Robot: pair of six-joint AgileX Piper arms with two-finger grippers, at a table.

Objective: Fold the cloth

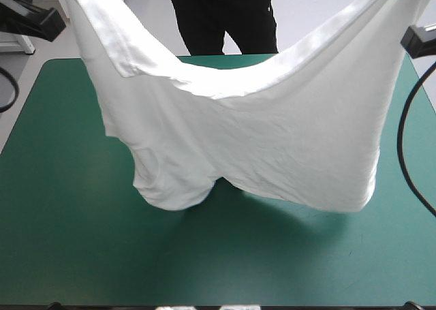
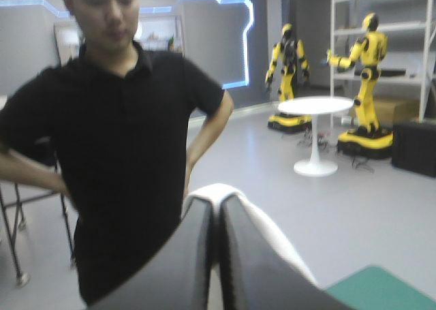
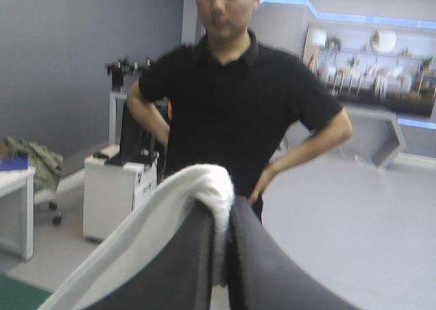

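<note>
T-shirt is lifted, hung from both upper corners of the high view and sagging at centre. Its low end hangs above the teal-green table. Left gripper and right gripper are each pinched on cloth. Step looks like spread-out; next move needs an even, flat lay-down.

Table with a teal-green cover, flat and smooth, far corners rounded, dark rim along the near edge, soft shadow near the middle.

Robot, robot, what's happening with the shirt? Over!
Left tool shut on T-shirt, right tool too. T-shirt lifted, sagging between them over table. Nothing blocking.
</note>
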